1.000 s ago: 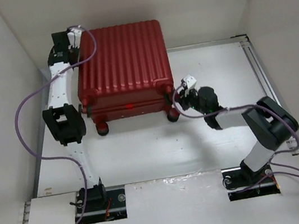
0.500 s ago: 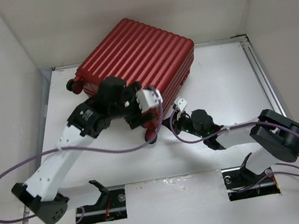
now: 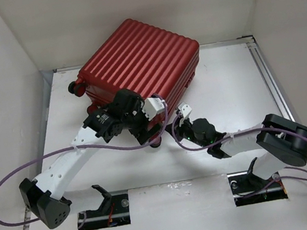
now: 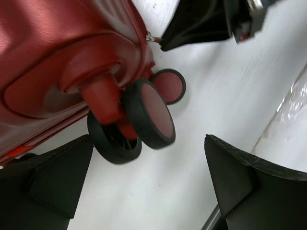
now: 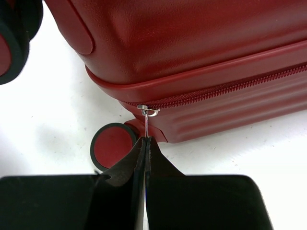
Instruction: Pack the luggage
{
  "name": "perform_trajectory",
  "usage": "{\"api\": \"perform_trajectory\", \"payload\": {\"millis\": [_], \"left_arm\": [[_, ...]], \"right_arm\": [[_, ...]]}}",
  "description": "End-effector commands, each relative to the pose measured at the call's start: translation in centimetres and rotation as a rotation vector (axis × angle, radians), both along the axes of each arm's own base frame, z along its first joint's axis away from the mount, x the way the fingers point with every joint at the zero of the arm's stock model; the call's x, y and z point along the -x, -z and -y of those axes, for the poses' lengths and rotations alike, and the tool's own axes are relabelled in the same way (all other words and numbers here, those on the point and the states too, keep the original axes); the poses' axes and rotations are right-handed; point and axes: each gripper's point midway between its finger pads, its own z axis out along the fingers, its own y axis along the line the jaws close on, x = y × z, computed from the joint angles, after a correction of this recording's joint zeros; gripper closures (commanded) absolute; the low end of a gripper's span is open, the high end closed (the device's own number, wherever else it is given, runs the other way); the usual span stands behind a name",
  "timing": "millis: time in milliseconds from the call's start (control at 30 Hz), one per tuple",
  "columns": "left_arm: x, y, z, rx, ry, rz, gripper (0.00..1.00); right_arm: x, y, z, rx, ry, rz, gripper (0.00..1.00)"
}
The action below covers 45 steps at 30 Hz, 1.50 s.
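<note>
change: left gripper (image 4: 148, 158) went from pressed together to spread wide, straddling the corner wheel (image 4: 148, 112) without touching it; right gripper (image 5: 145, 141) stayed pinching the zipper pull (image 5: 147, 117) | meaning: luggage released, likely ready for zipping | position: closed luggage (image 3: 142, 64) lay diagonal on the table (image 3: 224, 80), just beyond both grippers

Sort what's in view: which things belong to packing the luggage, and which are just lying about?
Belongs to the job:
luggage, closed
its zipper pull, pinched by the right end effector
left end effector, open beside a wheel

Just there:
table
purple cables
white enclosure walls
</note>
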Motion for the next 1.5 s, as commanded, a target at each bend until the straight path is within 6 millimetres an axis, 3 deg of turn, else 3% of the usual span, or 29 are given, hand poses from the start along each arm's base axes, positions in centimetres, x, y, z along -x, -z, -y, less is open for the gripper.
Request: {"api": "perform_trajectory", "payload": {"millis": [0, 233, 300, 333, 400, 433, 467, 600, 633, 700, 733, 767, 867, 900, 933, 1000, 1100, 1133, 1333, 1367, 1400, 1467], "left_arm": [[-1.5, -0.1, 1.1, 0.084, -0.136, 0.004, 0.0], [-3.5, 3.5, 0.4, -0.011, -0.252, -0.021, 0.0], [-3.7, 3.7, 1.0, 0.017, -0.239, -0.043, 0.12], [-4.0, 3.8, 1.0, 0.02, -0.243, -0.054, 0.22], [-4.4, 4.1, 1.2, 0.018, -0.247, -0.067, 0.55], [-4.6, 4.5, 1.0, 0.0, -0.245, -0.089, 0.87], [-4.7, 4.9, 0.6, -0.013, -0.257, -0.102, 1.0], [-4.5, 4.3, 0.3, 0.009, -0.256, -0.124, 1.0], [-4.5, 3.8, 0.3, 0.02, -0.255, -0.113, 1.0], [-4.2, 2.0, 0.0, 0.063, -0.245, -0.063, 1.0], [-4.2, 1.8, -0.3, 0.069, -0.252, -0.046, 1.0], [-4.1, 0.9, -0.6, 0.082, -0.247, -0.013, 1.0], [-3.9, 1.1, -1.0, 0.058, -0.245, -0.015, 1.0], [-4.0, 0.8, -1.0, 0.056, -0.237, -0.007, 1.0], [-3.7, 1.2, -1.0, 0.046, -0.231, -0.026, 1.0], [-3.4, 1.0, -0.9, 0.048, -0.212, -0.036, 1.0], [-2.9, 1.9, -1.1, 0.031, -0.207, -0.063, 1.0], [-2.8, 1.6, -1.2, 0.039, -0.207, -0.055, 1.0], [-1.9, 2.3, -1.1, 0.014, -0.179, -0.061, 1.0], [-1.9, 2.3, -1.1, 0.014, -0.179, -0.061, 1.0], [-1.9, 2.3, -1.1, 0.014, -0.179, -0.061, 1.0], [-1.6, 2.4, -1.1, 0.011, -0.163, -0.069, 1.0]], "right_arm": [[0.6, -1.7, -1.6, -0.073, -0.015, 0.008, 1.0], [0.0, -1.1, -1.4, -0.039, 0.023, -0.023, 1.0], [-0.1, -0.9, -1.1, -0.026, 0.035, -0.03, 1.0], [-0.1, -1.2, -1.1, -0.016, 0.034, -0.027, 1.0], [-0.6, -1.2, -0.3, -0.002, 0.081, -0.027, 1.0], [-0.6, -1.1, 0.1, 0.012, 0.096, -0.033, 1.0], [-0.9, -1.6, 0.6, 0.008, 0.116, -0.028, 1.0], [-3.3, 0.0, 4.4, 0.115, 0.207, -0.073, 1.0], [-4.0, -0.5, 5.0, 0.12, 0.223, -0.071, 1.0], [-6.2, -0.3, 8.3, 0.163, 0.304, -0.079, 1.0], [-7.2, -1.3, 9.2, 0.159, 0.334, -0.062, 1.0], [-9.0, -1.9, 11.3, 0.18, 0.391, -0.04, 1.0], [-11.7, -2.6, 14.4, 0.223, 0.464, -0.018, 1.0], [-13.5, -3.4, 16.3, 0.227, 0.516, -0.01, 1.0], [-14.6, -2.4, 17.4, 0.269, 0.536, -0.02, 1.0], [-16.9, -2.5, 20.2, 0.288, 0.601, -0.023, 1.0], [-20.8, -3.6, 22.1, 0.28, 0.643, -0.014, 1.0], [-23.1, -4.2, 24.1, 0.243, 0.691, -0.019, 1.0], [-29.7, -7.2, 27.9, 0.184, 0.774, -0.002, 1.0], [-31.2, -9.1, 29.1, 0.171, 0.8, 0.024, 1.0], [-32.4, -7.4, 29.7, 0.186, 0.809, -0.008, 1.0], [-34.3, -7.2, 30.6, 0.164, 0.762, -0.008, 1.0]]}}
